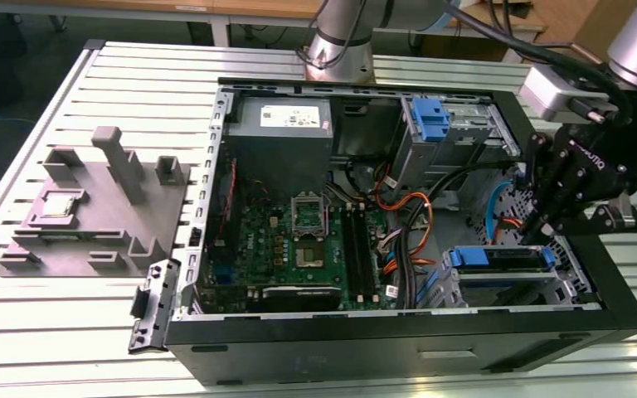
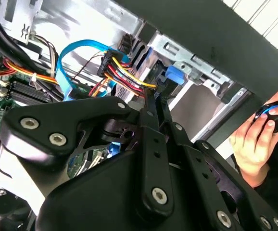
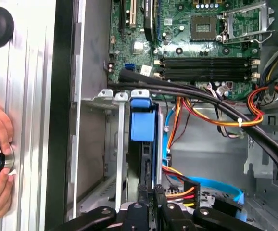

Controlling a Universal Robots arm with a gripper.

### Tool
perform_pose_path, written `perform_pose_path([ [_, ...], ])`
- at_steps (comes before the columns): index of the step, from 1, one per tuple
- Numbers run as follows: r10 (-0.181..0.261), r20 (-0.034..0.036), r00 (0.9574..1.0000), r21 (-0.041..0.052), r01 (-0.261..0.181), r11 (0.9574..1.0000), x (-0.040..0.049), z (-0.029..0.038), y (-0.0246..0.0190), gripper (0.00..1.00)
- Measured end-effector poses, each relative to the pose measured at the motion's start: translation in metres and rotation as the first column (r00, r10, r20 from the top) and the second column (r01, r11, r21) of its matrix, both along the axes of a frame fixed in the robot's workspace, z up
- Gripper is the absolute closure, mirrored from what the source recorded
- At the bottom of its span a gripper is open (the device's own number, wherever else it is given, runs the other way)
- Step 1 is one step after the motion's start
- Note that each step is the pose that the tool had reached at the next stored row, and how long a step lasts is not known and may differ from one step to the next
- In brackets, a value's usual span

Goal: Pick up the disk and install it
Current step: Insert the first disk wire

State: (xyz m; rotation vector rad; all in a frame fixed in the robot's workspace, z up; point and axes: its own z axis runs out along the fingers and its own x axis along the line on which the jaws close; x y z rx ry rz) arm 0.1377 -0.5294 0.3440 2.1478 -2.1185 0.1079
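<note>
The disk, a black drive with blue side rails, sits in the lower drive bay at the exterior view's right of the open computer case. In the first wrist view I see it edge-on, its blue rail end between the bay's metal walls. My black gripper hangs just above the bay. Its fingers are shut close together at the disk's rear edge. In the second wrist view the gripper points at the blue rail end. Whether the tips touch the disk is hidden.
Orange, yellow and blue cables run close beside the bay. The motherboard fills part of the case floor, and a blue bracket sits in the upper bay. A grey fixture stands outside the case. A person's hand holds a small knob beside the case.
</note>
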Motion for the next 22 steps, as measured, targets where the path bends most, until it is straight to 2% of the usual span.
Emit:
perform_pose_path([
  [4,-0.006,0.0072,1.0,0.0002,0.006,1.0,-0.0027,-0.002,-0.0003,0.83],
  [6,-0.01,0.0081,0.9999,0.0008,0.009,1.0,-0.0029,-0.0028,-0.0009,0.83],
  [9,-0.012,0.0089,0.9999,0.0025,0.012,0.9999,-0.0032,-0.0045,-0.0043,0.83],
  [12,-0.013,0.012,0.9998,0.0025,0.013,0.9999,-0.0049,-0.0058,-0.0049,0.83],
  [22,-0.02,0.0121,0.9997,0.0027,0.02,0.9998,-0.0054,-0.0091,-0.005,0.83],
])
